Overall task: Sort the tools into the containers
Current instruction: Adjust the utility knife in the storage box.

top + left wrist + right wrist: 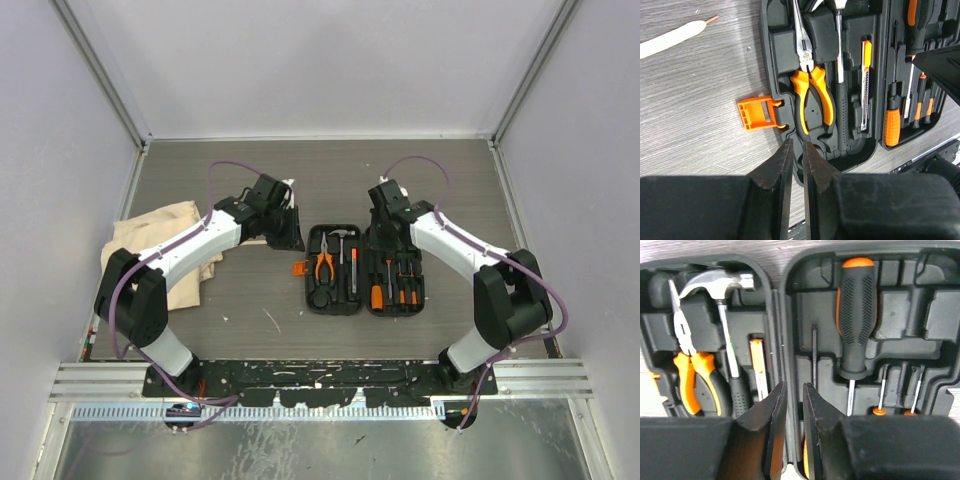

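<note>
The left claw (796, 150) is narrow, its two fingers almost together with nothing between them. It hangs over the rim of the open black tool case (777, 50). At 12 o'clock from its tips lie the orange-and-black pliers (805, 55), seated in their moulded slot. The black-handled hammer (842, 120) lies just beside them at 1 o'clock. At 10 o'clock an orange latch (756, 113) juts from the case wall onto the grey counter (690, 110). Further out at 10 o'clock a thin pale stick (670, 39) lies well apart from the case. The right claw (794, 390) is likewise narrow and holds nothing, poised over the hinge line between the two halves of the case. At 1 o'clock from its tips a large black-and-orange-handled screwdriver (856, 315) rests in its slot, handle away from the claw. From above, the case lies open and flat at the middle of the counter, between the two arms. A beige cloth bag (160, 235) lies at 9 o'clock from the case, partly under the left arm.
</note>
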